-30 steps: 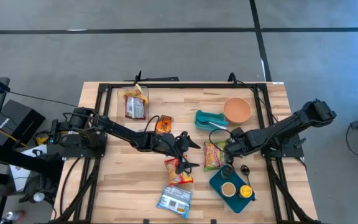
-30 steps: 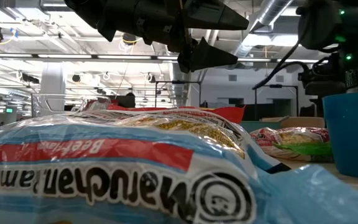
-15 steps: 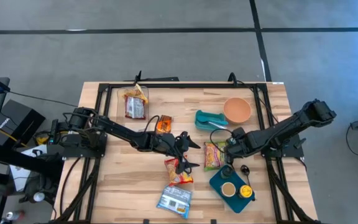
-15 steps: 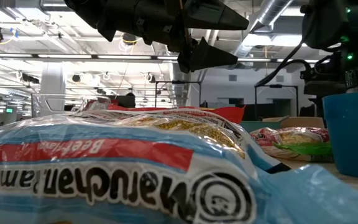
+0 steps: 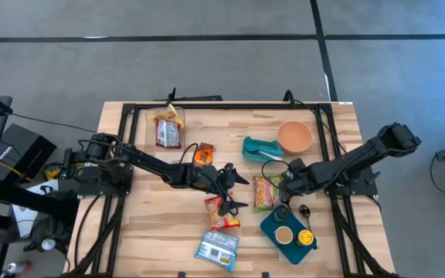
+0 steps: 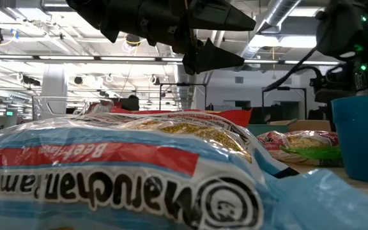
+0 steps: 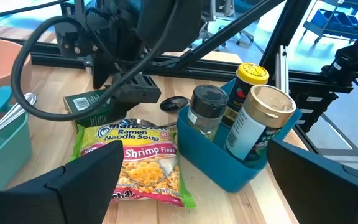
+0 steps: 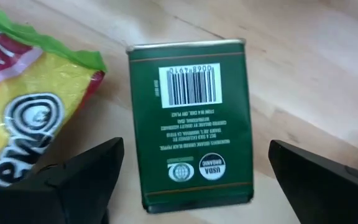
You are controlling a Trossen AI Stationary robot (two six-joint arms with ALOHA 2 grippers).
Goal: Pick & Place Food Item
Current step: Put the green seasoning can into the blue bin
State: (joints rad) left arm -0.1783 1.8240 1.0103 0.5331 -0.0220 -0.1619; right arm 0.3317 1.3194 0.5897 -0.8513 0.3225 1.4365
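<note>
A flat green tin [image 8: 191,118] with a barcode lies on the wood table, beside a shrimp ramen packet [image 7: 135,158] [image 5: 265,193]. My right gripper [image 8: 196,152] [image 5: 284,183] hangs open above the tin, pointing steeply down, one finger on either side and touching nothing. My left gripper [image 5: 242,193] [image 7: 194,180] stands open at mid-table, nearly level and above the tabletop. It faces the shrimp packet and a blue caddy [image 7: 229,168], with nothing between its fingers. In the low view the left gripper [image 6: 216,38] shows high above a blue ramen packet [image 6: 107,172].
The blue caddy [image 5: 288,228] holds spice jars near the front right. An orange bowl [image 5: 294,137] and a teal container [image 5: 257,147] stand behind the right gripper. A red packet [image 5: 221,212], a blue packet [image 5: 217,249], an orange packet [image 5: 202,154] and a brown packet [image 5: 167,127] lie scattered.
My right arm has shifted slightly above the green tin, and its fingers stay open. Nothing on the table has moved.
</note>
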